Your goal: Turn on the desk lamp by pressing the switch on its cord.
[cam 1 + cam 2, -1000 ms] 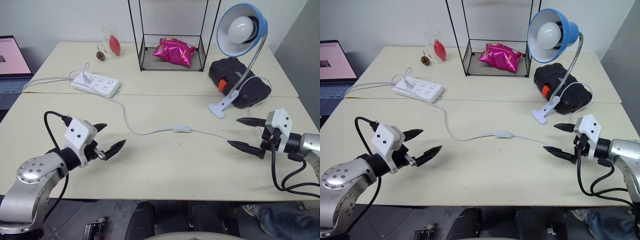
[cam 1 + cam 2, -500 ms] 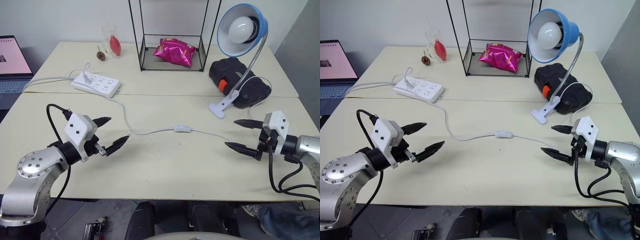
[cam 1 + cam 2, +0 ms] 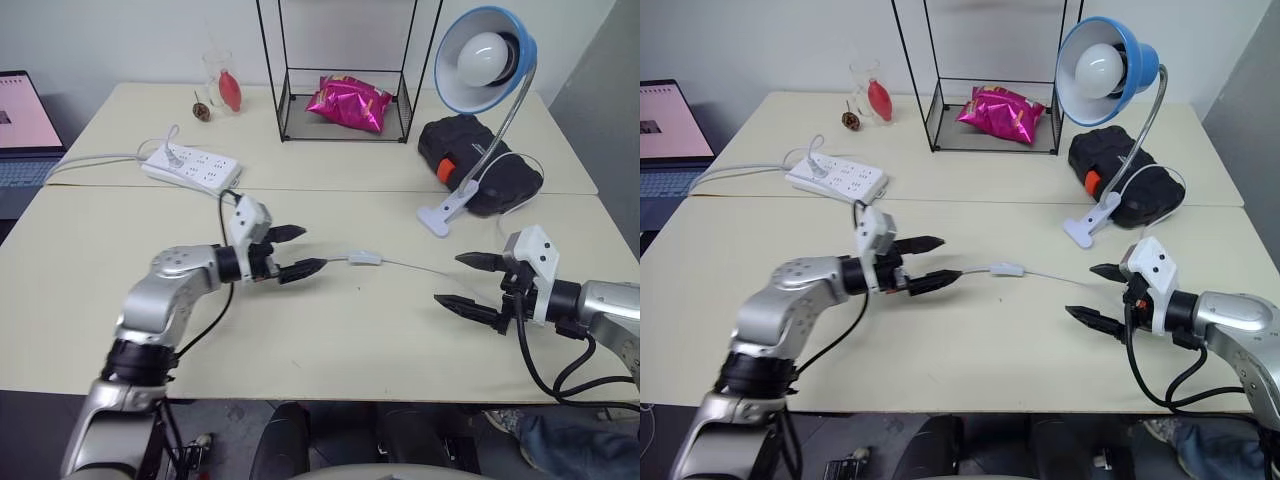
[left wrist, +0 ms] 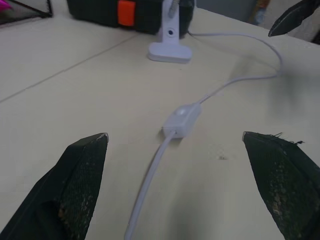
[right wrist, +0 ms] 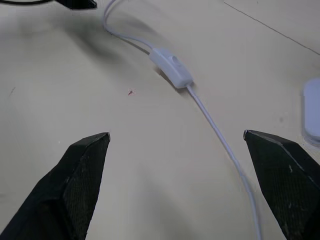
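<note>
The lamp (image 3: 483, 58) is unlit; the switch (image 3: 365, 258) lies unpressed between both end effectors, left (image 3: 296, 251) and right (image 3: 466, 283), fingers apart, empty.

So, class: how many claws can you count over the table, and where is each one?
2. The left claw hangs open just left of the switch; the right claw hangs open over the cord, right of the switch.

place: office or lab | cues: cream desks (image 3: 330, 330), laptop (image 3: 25, 130), power strip (image 3: 190, 167), wire rack (image 3: 345, 70)
</note>
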`<action>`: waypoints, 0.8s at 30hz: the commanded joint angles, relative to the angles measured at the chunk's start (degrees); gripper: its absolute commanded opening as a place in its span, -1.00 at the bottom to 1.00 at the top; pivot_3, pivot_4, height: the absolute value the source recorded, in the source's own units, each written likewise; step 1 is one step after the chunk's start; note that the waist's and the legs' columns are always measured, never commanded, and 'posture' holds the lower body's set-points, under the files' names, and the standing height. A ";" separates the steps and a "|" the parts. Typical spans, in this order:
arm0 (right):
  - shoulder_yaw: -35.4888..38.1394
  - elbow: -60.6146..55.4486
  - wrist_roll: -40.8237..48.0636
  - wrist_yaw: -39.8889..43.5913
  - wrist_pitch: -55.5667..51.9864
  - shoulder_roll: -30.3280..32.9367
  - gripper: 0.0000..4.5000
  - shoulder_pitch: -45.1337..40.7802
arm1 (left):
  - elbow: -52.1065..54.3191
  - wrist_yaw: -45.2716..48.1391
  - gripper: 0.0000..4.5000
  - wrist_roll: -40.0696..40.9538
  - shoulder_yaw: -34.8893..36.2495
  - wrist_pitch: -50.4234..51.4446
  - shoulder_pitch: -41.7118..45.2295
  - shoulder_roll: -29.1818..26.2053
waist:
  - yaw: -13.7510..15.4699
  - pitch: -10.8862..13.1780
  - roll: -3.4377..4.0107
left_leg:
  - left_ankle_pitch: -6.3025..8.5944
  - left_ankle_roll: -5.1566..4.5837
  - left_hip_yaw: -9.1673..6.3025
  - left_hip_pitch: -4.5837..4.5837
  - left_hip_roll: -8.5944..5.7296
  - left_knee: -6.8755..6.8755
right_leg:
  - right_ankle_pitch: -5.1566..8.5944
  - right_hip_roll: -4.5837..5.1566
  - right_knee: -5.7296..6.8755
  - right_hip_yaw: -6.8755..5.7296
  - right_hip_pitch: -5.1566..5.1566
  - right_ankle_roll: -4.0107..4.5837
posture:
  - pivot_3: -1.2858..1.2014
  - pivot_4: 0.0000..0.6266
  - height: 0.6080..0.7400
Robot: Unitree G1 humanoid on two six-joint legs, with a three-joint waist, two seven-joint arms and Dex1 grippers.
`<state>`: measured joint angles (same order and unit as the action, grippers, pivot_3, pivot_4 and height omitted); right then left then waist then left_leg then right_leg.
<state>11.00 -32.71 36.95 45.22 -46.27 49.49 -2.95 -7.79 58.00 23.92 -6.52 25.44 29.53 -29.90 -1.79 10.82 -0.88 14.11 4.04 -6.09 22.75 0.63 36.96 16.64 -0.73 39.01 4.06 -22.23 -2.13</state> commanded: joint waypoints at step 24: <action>4.10 -11.28 10.19 -11.28 -7.25 -2.80 1.00 -0.19 | -31.79 13.87 1.00 -14.19 -7.74 -10.85 17.94 11.22 | -0.03 0.00 -0.01 | 0.00 -0.01 -0.07 0.03 -0.04 0.02 | 0.04 -0.01 0.03 -0.03 -0.01 -0.09 | 0.03 -0.52 1.00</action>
<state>14.25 -42.38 45.91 34.66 -53.31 46.41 -1.98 -39.22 71.25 10.07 -14.29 15.00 45.90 -19.56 -1.83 10.82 -0.89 14.10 4.04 -6.15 22.78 0.59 36.98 16.68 -0.74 39.04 4.03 -22.23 -2.22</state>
